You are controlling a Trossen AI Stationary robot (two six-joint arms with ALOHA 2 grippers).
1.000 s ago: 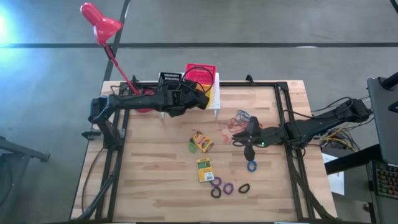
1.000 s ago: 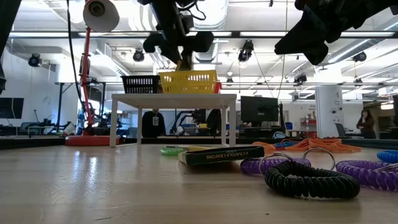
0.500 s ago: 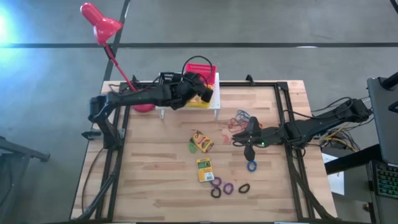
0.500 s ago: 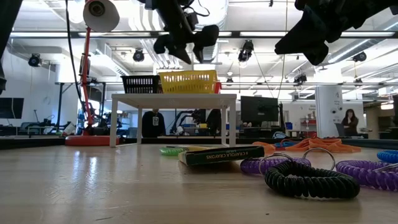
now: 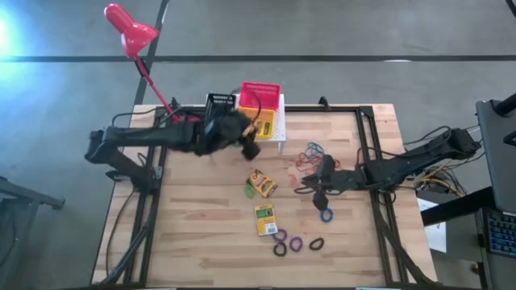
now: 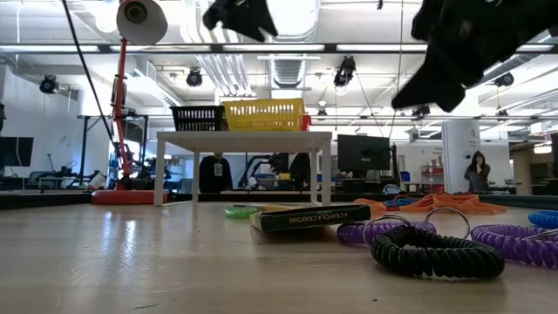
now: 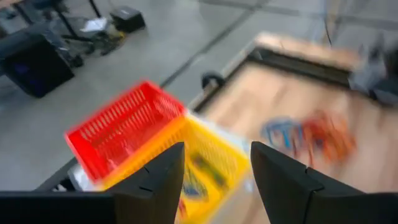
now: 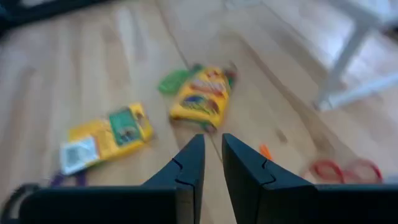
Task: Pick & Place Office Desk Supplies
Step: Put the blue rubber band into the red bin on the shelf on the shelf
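Observation:
Black [image 5: 219, 102], red [image 5: 262, 94] and yellow [image 5: 262, 121] mesh baskets sit on the white stand [image 5: 280, 134] at the table's far edge. Something colourful lies inside the yellow basket [image 7: 205, 168]. My left gripper [image 5: 244, 143] hangs open above the table, just near and left of the yellow basket. Two crayon boxes [image 5: 260, 184] [image 5: 264, 219] lie flat mid-table, with red-orange rubber bands [image 5: 310, 153] to their right. A blue ring [image 5: 326, 214] and purple and black rings [image 5: 296, 242] lie nearer. My right gripper [image 5: 310, 189] is shut, above the table between the rubber bands and the blue ring.
The red desk lamp [image 5: 129, 28] stands at the far left corner, its stem running past the black basket. A black frame [image 5: 367, 145] borders the table. Bare wood lies left of the crayon boxes. A green loop [image 8: 171, 81] lies beside the farther crayon box [image 8: 202, 96].
My left gripper has risen and drawn back from over the yellow basket slightly toward the table's near side, uncovering the red and yellow baskets. My right gripper has come down slightly.

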